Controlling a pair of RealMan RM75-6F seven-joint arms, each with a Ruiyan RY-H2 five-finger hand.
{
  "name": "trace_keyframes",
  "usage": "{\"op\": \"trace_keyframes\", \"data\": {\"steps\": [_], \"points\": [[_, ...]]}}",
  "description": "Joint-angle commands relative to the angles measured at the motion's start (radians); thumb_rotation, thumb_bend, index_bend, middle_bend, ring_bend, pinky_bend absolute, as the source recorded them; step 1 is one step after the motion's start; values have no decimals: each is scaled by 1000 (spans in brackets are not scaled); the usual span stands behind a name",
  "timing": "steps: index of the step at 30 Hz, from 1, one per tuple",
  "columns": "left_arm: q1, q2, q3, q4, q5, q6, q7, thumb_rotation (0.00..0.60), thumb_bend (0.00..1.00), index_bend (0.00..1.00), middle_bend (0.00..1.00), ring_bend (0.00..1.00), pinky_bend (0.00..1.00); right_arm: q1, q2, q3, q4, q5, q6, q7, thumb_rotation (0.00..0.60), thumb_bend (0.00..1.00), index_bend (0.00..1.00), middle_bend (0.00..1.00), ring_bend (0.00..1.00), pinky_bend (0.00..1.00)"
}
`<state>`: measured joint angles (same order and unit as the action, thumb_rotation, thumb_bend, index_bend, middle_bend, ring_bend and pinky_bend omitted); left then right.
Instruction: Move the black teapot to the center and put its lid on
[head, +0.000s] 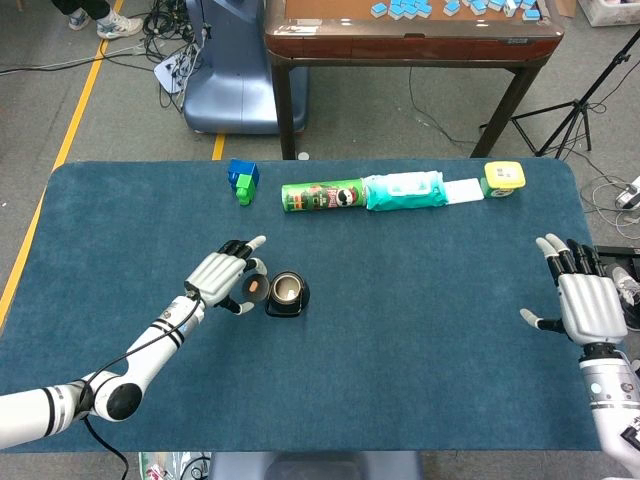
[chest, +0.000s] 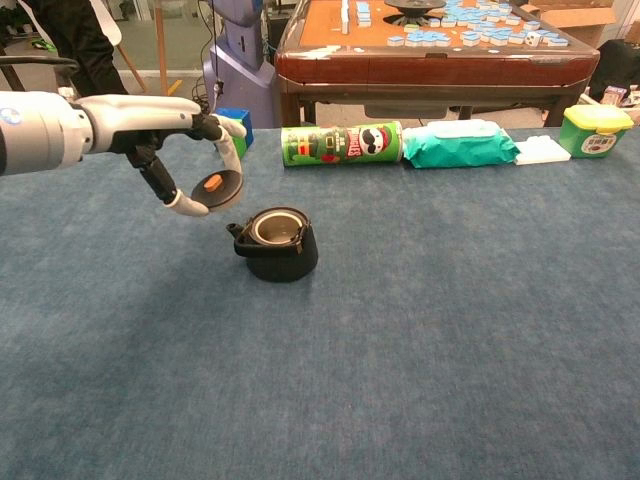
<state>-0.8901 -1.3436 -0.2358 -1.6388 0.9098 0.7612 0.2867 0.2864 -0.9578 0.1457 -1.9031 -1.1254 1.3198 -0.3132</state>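
The left hand is pinching the lid just beside the open black teapot near the table's center, probably for capping it; the right hand is waiting spread and empty

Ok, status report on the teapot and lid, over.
Left robot hand holds lid in the air, just left of teapot. Right robot hand open, far right. Teapot open, upright. Nothing between lid and pot.
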Motion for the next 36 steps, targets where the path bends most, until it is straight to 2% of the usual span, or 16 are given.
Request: {"op": "trace_keyframes", "data": {"steps": [1,18,36], "points": [[-37,-26,-1,20,-41,-8,30,600,257,431,0,0,0,-2,3,2,-1,2,1,1,600,94,88,102,0,0],[-215,-155,39,137,-259,-15,183,600,256,430,0,0,0,-7,15,6,4,22,-13,10,600,95,88,102,0,0],[-277,-201,78,225,-371,-17,220,600,256,416,0,0,0,-20,22,7,7,25,-11,26,600,94,88,102,0,0]]}}
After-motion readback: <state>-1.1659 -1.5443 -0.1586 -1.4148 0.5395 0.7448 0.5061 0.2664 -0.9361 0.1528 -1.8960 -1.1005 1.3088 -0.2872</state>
